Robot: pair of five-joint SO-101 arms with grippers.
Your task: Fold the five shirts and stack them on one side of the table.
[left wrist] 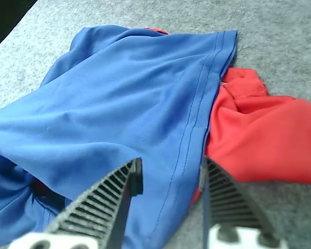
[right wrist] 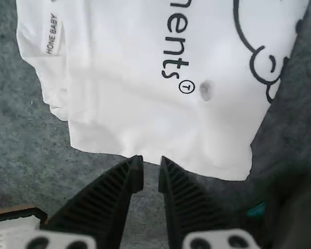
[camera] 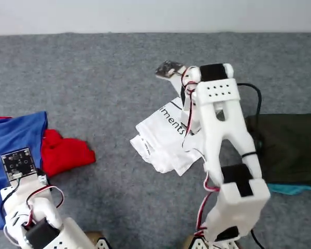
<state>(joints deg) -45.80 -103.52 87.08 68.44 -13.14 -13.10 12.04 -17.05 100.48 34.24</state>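
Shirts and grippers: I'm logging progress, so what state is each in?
White shirt: loosely folded.
Blue shirt: unfolded, rumpled, over red.
Red shirt: bunched.
Dark shirt: folded flat.
Teal shirt: under dark shirt.
Left gripper: open, empty.
Right gripper: slightly open, empty.

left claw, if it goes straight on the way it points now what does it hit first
Most likely the blue shirt. The open left claw points at its stitched hem, with the red shirt tucked under that edge just beside. Depth is hard to judge, so it might catch both.
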